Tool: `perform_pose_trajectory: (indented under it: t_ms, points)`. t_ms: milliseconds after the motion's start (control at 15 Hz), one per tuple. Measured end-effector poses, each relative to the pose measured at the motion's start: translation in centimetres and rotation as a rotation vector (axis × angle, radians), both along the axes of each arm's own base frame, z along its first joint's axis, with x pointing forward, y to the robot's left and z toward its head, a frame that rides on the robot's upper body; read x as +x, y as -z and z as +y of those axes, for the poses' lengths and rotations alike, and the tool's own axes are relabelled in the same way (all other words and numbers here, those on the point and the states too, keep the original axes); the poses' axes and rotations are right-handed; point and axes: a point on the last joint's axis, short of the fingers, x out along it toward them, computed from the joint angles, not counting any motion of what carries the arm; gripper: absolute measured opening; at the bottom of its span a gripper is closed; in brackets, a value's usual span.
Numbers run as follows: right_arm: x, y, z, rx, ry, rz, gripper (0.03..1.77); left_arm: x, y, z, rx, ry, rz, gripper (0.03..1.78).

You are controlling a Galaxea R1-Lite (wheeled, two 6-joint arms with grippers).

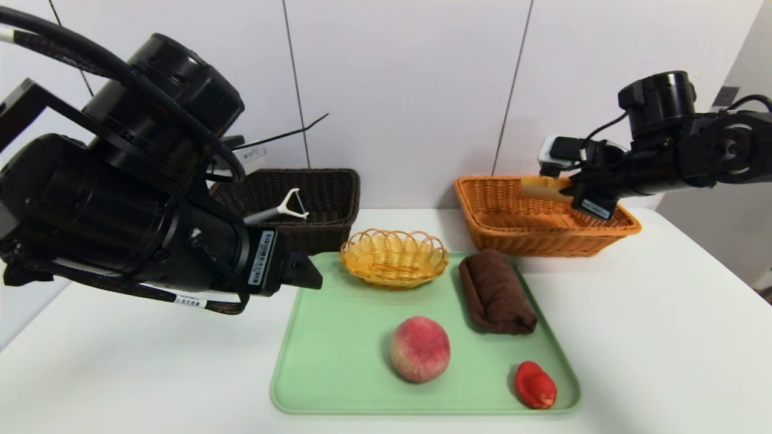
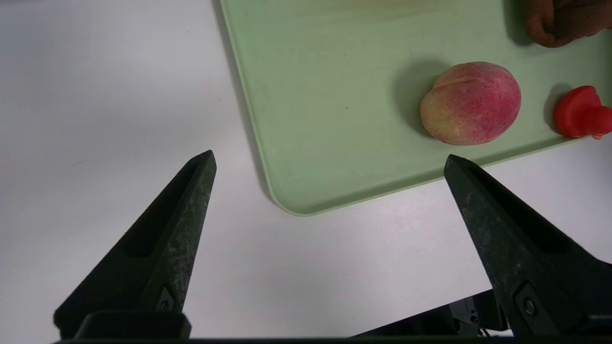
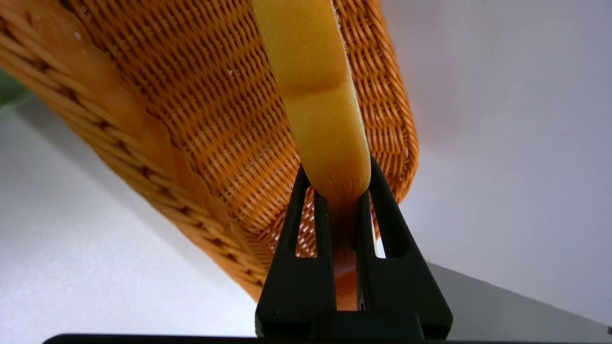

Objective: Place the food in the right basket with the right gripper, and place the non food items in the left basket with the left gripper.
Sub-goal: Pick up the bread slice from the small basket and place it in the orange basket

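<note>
My right gripper (image 1: pixel 572 194) is shut on one end of a long yellow bread-like piece (image 1: pixel 543 187) and holds it above the orange right basket (image 1: pixel 546 224). In the right wrist view the bread (image 3: pixel 311 71) sticks out from the gripper (image 3: pixel 337 166) over the basket's weave (image 3: pixel 215 119). My left gripper (image 2: pixel 330 157) is open and empty, hanging by the green tray's (image 1: pixel 338 361) left side. A peach (image 1: pixel 420 349), a small red food piece (image 1: pixel 534 384) and a rolled brown towel (image 1: pixel 496 291) lie on the tray. The dark left basket (image 1: pixel 329 193) holds a white peeler (image 1: pixel 283 208).
A small yellow wicker bowl (image 1: pixel 394 256) stands at the tray's far edge. Both baskets sit against the white back wall. In the left wrist view the tray corner (image 2: pixel 291 203), the peach (image 2: pixel 471 102) and the red piece (image 2: pixel 581 112) show. White tabletop surrounds the tray.
</note>
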Motion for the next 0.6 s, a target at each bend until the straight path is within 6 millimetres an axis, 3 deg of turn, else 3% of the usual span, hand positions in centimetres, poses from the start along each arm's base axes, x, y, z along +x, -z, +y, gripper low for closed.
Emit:
perform_pose_trajectory:
  t_ms: [600]
  points:
    - [3.2, 3.5, 1.4, -0.004, -0.022, 0.025, 0.18, 0.1, 0.3, -0.1, 0.009, -0.001, 0.008, 1.69]
